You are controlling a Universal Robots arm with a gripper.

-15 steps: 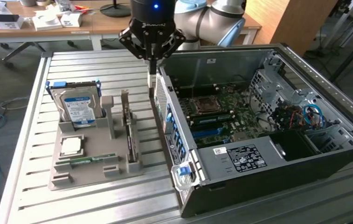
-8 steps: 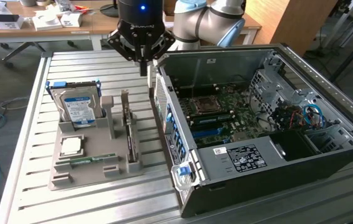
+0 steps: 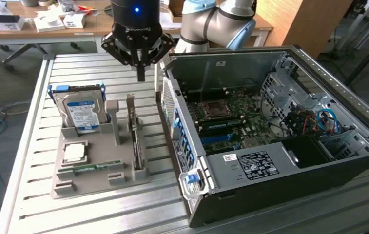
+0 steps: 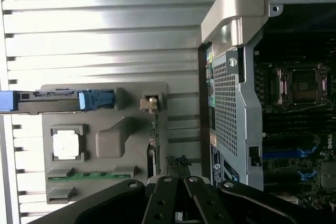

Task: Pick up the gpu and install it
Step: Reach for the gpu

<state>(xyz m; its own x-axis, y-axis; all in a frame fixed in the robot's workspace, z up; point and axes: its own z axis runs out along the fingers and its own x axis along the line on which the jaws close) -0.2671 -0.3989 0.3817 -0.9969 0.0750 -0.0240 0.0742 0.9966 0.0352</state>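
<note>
I hold my tool (image 3: 141,74) clenched and empty above the table (image 3: 34,146). The gpu (image 3: 133,127) stands on edge in the grey holder (image 3: 93,178) mid-table, just beside the open computer case (image 3: 249,161). Pickup and installation are not yet done.

A slatted metal table (image 3: 106,214) carries a grey holder (image 3: 116,141) near its edge at the exterior view's left. An open PC case (image 3: 269,195) sits just beside the holder. In the holder, a hard drive (image 3: 80,112) stands tilted at the far end. A chip (image 3: 74,152) lies flat midway, and a green memory stick (image 3: 96,167) lies nearer the front. A motherboard (image 3: 236,117) lines the case. Behind the table, a desk (image 3: 41,33) bears white boxes (image 3: 49,23).
</note>
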